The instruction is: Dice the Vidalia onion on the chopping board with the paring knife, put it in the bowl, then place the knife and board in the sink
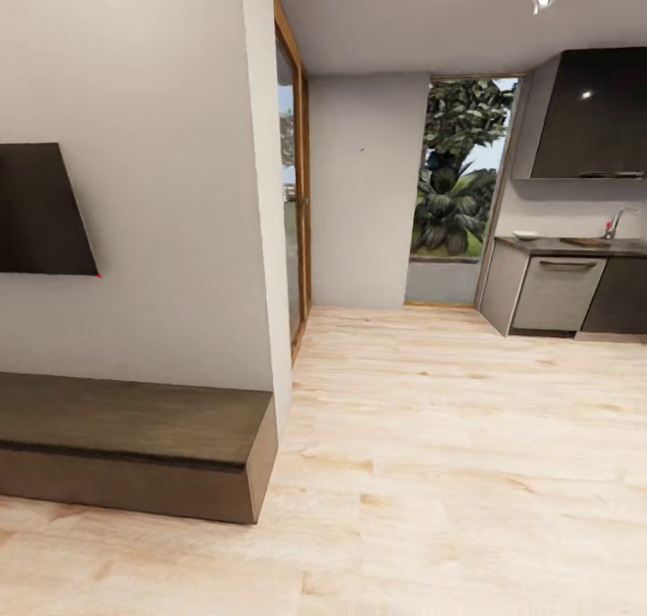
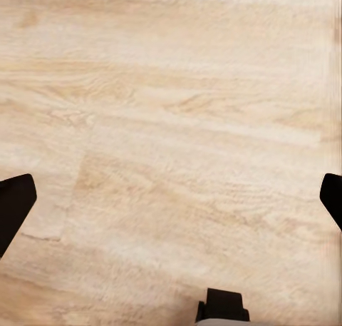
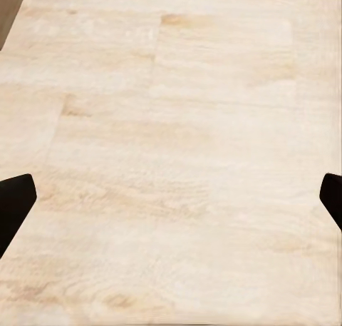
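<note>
Two things lie on the countertop (image 1: 575,245) far across the room at the right of the head view: a pale bowl (image 1: 526,236) near its left end and a flat brown chopping board (image 1: 586,241) just to the right of it. Beyond the board stands the chrome tap (image 1: 618,218) with a red spot at its base, which marks where the sink (image 1: 629,241) sits, though the basin itself is too small and flat to make out from here. The onion and the knife cannot be told at this distance. Below the counter are a grey front with a bar handle (image 1: 567,264) and darker cabinet fronts, and above it hangs a glossy black wall cabinet (image 1: 598,117).

Both claws are well apart from all of that. The left gripper (image 2: 171,201) hangs over bare wooden floor (image 2: 178,112), its two dark fingertips (image 2: 14,208) spread wide to the picture's edges with nothing between them. The right gripper (image 3: 171,201) is likewise spread wide over the same light floor, holding nothing.

Nearer the robot, a white wall (image 1: 135,175) carries a dark screen (image 1: 40,211), with a low dark wooden bench (image 1: 135,445) beneath it. A tall window (image 1: 458,180) at the far end shows leafy plants.
</note>
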